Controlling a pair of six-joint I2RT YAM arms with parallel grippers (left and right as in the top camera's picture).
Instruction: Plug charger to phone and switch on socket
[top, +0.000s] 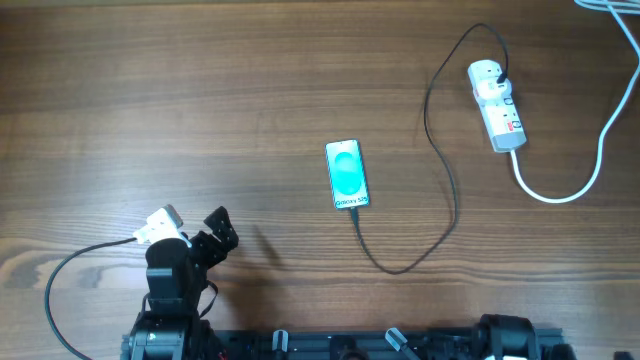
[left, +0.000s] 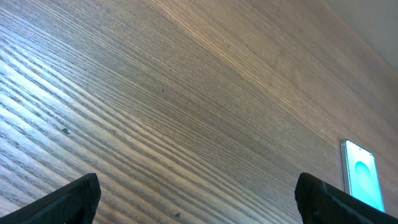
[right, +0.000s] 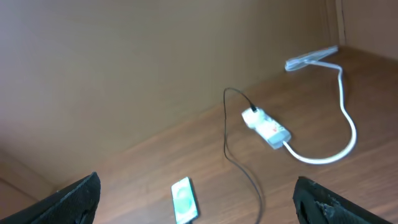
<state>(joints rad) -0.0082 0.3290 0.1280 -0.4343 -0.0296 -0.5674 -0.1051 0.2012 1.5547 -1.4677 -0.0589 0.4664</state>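
The phone (top: 347, 175) lies face up mid-table, cyan screen lit; it also shows in the left wrist view (left: 360, 177) and the right wrist view (right: 184, 200). The charger cable (top: 447, 175) runs from the phone's near end, loops right and goes up to a plug in the white socket strip (top: 497, 110), which the right wrist view (right: 267, 126) also shows. I cannot tell whether the connector is seated in the phone. My left gripper (top: 220, 228) (left: 198, 199) is open and empty, low over the table left of the phone. My right gripper (right: 196, 186) is open and empty, held high.
The socket's thick white cord (top: 590, 170) curves right and runs off the far right corner. A black robot cable (top: 60, 280) loops at the front left. Both arm bases (top: 350, 345) stand along the front edge.
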